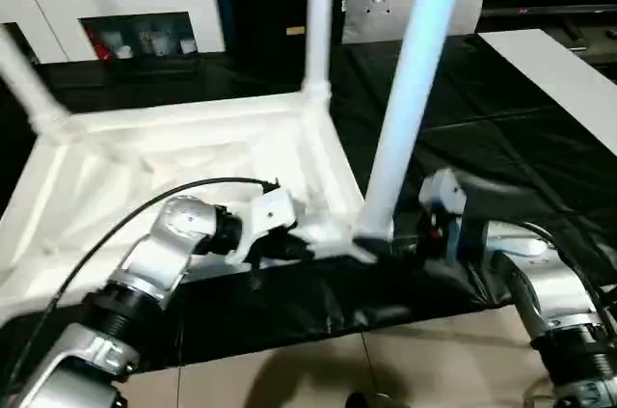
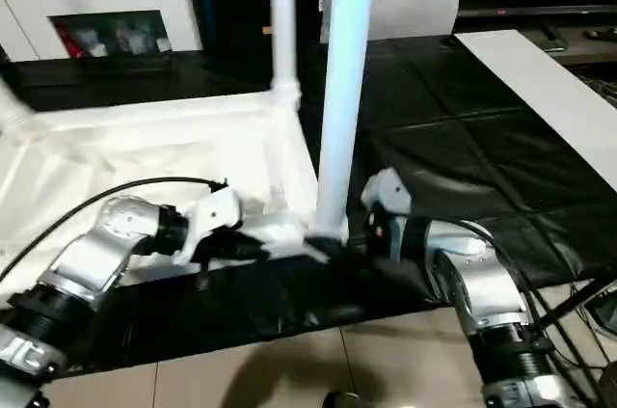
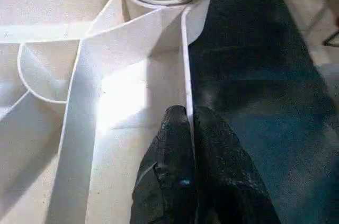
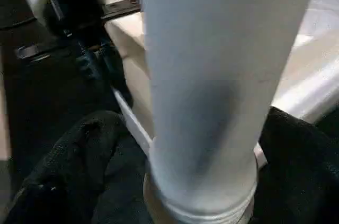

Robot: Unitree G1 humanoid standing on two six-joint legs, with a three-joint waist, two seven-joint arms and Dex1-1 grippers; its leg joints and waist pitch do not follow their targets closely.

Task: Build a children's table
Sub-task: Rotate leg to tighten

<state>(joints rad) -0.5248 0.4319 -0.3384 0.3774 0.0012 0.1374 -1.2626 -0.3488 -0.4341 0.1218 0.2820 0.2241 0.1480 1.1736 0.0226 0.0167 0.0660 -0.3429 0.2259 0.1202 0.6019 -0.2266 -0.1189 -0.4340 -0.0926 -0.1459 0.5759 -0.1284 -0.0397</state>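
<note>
The children's table (image 1: 193, 152) lay upside down on a black sheet (image 1: 482, 138) spread over a work table, its ribbed underside facing up. Three legs could be seen standing in corner sockets: one at the far left corner (image 1: 24, 75), one at the far right corner (image 1: 318, 17), and the near right leg (image 1: 410, 90), which rose from its socket with a slight lean. The near left corner lay behind the left forearm, so whether the fourth leg was in could not be told.

The left gripper (image 3: 185, 134) had its fingers pinched together on the thin side wall of the tabletop, close to the near right socket, steadying the top. The right gripper (image 4: 204, 144) sat at the base of the near right leg, its fingers (image 4: 79, 150) spread wide on either side of the tube and not squeezing it.

By the look of it the job was well advanced: at least three of four legs were mounted. What probably remained was confirming the near right leg was fully seated, fitting any missing fourth leg, and turning the table upright.
</note>
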